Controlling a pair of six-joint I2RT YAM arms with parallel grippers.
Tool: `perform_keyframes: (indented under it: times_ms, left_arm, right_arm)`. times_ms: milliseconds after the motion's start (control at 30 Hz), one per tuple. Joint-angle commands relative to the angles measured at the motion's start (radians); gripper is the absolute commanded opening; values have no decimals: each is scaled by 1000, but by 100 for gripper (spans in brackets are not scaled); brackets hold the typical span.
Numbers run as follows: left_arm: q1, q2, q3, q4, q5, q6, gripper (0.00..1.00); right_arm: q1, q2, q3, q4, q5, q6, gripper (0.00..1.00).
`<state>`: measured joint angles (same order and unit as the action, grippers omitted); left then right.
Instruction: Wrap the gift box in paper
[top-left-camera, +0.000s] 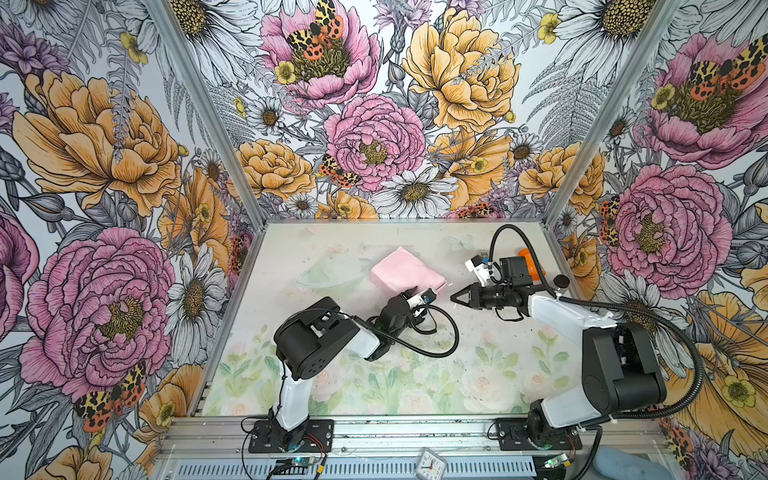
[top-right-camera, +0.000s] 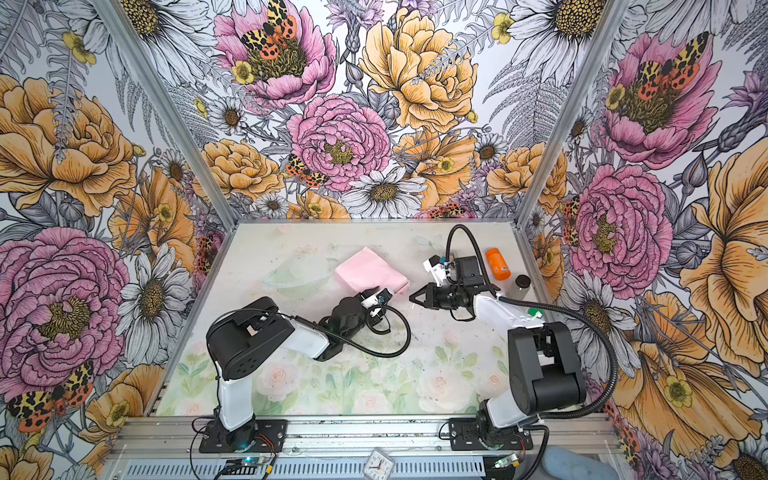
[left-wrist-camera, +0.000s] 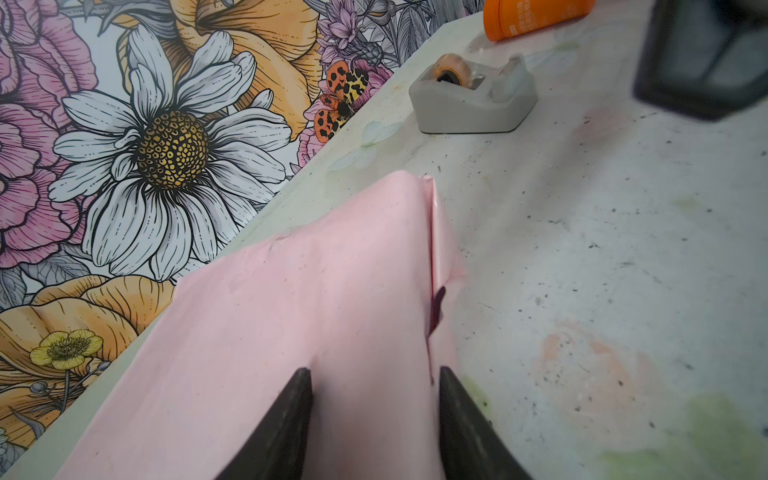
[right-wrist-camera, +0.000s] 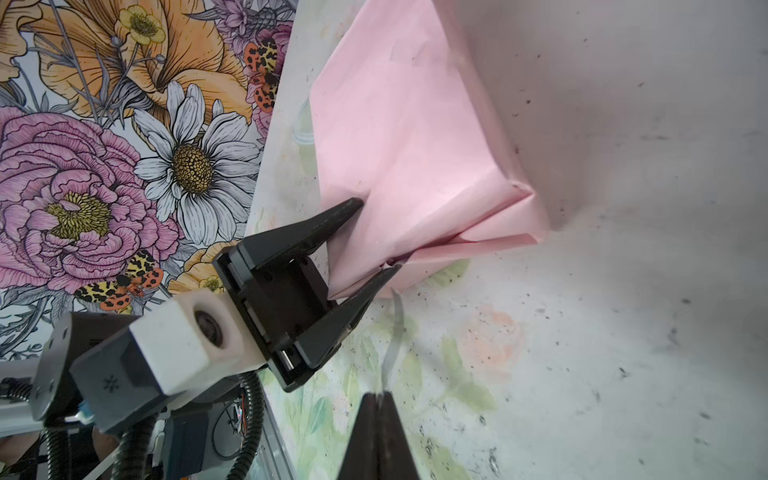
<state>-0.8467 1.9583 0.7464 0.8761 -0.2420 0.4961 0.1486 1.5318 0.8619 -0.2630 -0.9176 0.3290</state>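
Note:
The pale pink paper (top-left-camera: 405, 270) (top-right-camera: 368, 270) lies folded around a boxy shape at mid-table. The gift box is hidden under it; only a dark sliver shows in a seam (left-wrist-camera: 437, 303). My left gripper (left-wrist-camera: 375, 369) (right-wrist-camera: 378, 235) clasps the near end of this package, one finger on each side of the paper (left-wrist-camera: 332, 291). My right gripper (top-left-camera: 454, 298) (top-right-camera: 411, 298) (right-wrist-camera: 378, 395) hovers just right of the package, shut on a strip of clear tape (right-wrist-camera: 395, 332) that reaches toward the paper's (right-wrist-camera: 415, 145) folded end.
A grey tape dispenser (left-wrist-camera: 469, 99) stands at the back right, beyond the package. An orange bottle (top-left-camera: 530, 259) (top-right-camera: 497, 264) lies near the right wall, with a small black cap (top-left-camera: 562, 281) (top-right-camera: 522, 281) beside it. Walls close the back and both sides.

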Motion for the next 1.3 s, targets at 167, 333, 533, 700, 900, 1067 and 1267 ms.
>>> perform_keyframes:
  times_ms: [167, 333, 533, 700, 900, 1067, 1267]
  left_arm:
    - [-18, 99, -43, -284, 96, -76, 48]
    - [-18, 98, -41, -284, 96, -76, 48]
    - [-18, 101, -42, -284, 98, -77, 48]
    - [-18, 103, -41, -284, 96, -79, 48]
    - [-18, 105, -39, -284, 99, -84, 48]
    - [-20, 106, -41, -284, 100, -86, 48]
    - [-19, 106, -40, -284, 101, -86, 48]
  right_arm:
    - [40, 117, 123, 31, -64, -59, 0]
    - [55, 190, 180, 28, -90, -72, 0]
    - [87, 245, 233, 21, -104, -81, 0]
    - [96, 283, 250, -2, -98, -92, 0]
    - [96, 313, 253, -29, -78, -97, 0]
    - [98, 334, 262, -36, -66, -92, 0]
    - [98, 355, 278, -36, -60, -81, 0]
